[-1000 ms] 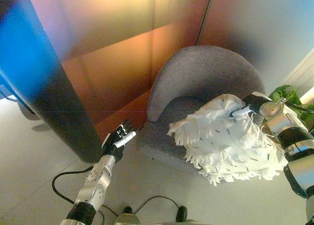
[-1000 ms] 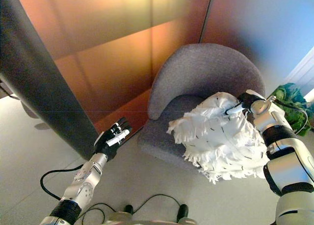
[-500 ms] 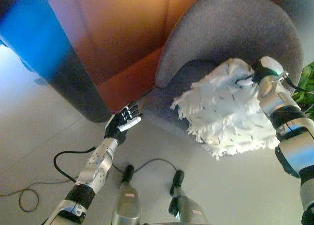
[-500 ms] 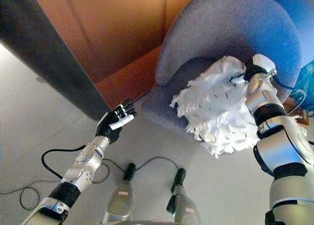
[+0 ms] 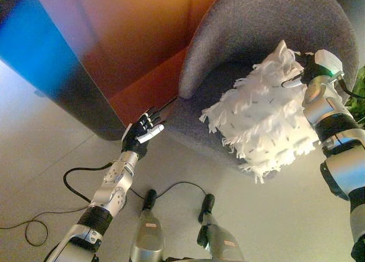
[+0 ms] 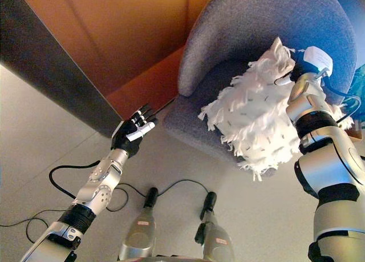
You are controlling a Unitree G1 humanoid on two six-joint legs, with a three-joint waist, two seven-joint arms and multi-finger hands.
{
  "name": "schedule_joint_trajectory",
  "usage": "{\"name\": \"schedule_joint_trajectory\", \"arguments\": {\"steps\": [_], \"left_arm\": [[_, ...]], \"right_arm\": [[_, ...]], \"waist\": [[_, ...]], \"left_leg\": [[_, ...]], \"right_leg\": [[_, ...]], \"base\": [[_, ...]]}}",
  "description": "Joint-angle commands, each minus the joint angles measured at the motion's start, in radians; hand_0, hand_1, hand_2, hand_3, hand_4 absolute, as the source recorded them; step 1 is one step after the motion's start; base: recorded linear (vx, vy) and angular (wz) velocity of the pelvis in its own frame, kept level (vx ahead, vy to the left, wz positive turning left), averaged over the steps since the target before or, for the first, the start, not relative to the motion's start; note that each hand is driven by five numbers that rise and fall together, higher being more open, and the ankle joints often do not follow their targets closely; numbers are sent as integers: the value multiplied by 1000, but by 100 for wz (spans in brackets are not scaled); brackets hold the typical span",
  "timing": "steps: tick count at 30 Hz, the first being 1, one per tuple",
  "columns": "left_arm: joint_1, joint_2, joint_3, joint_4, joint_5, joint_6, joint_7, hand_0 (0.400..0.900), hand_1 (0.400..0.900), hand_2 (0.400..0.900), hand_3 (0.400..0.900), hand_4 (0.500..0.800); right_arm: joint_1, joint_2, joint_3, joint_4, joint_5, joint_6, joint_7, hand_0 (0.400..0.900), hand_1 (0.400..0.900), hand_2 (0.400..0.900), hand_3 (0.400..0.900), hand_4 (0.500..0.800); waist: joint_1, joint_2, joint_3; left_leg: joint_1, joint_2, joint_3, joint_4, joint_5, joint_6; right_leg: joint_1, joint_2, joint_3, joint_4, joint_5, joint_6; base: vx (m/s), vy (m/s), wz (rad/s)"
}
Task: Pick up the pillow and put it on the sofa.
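Observation:
A white shaggy pillow (image 5: 259, 122) with fringed edges lies over the seat of a grey rounded sofa chair (image 5: 251, 28). My right hand (image 5: 301, 73) is opening at the pillow's upper edge and lets it go onto the seat; it also shows in the right eye view (image 6: 292, 73). My left hand (image 5: 142, 137) is open and empty, held out over the floor by the sofa's front left corner, apart from the pillow.
An orange-brown wall panel (image 5: 125, 39) and a dark pillar (image 5: 51, 73) stand left of the sofa. A green plant (image 5: 360, 85) shows at the right edge. Pale floor (image 5: 45, 153) lies in front.
My right hand has moved the pillow across and slightly down over the sofa seat. The camera has tipped down and closer. The left hand stays open in about the same place.

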Motion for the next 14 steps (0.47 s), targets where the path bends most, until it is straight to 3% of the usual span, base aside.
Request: {"name": "schedule_joint_trajectory", "arguments": {"steps": [1, 9, 14], "left_arm": [[-57, 16, -17, -115, -4, -95, -30, 900, 900, 900, 900, 800], [1, 8, -7, -133, 3, -63, -28, 900, 900, 900, 900, 800], [31, -4, 10, -122, 21, -32, -37, 900, 900, 900, 900, 800]], "right_arm": [[-187, -156, 125, 15, -69, -10, -119, 900, 900, 900, 900, 800], [-143, -220, 61, -33, -70, -20, -202, 900, 900, 900, 900, 800], [-70, -250, 15, -74, -73, -39, -102, 900, 900, 900, 900, 800]], "waist": [[-7, 26, -96], [-17, 23, -157], [-28, 14, -202]], "left_leg": [[-17, -12, 10, -36, 13, 27], [31, -15, 18, -36, -4, 22], [59, -17, 29, -36, -12, 21]], "right_leg": [[102, -48, -4, 11, -59, 119], [149, -57, 0, 6, -68, 127], [179, -64, -1, 3, -73, 133]], "base": [[45, 7, -2], [75, 17, 0], [81, 17, 0]]}}
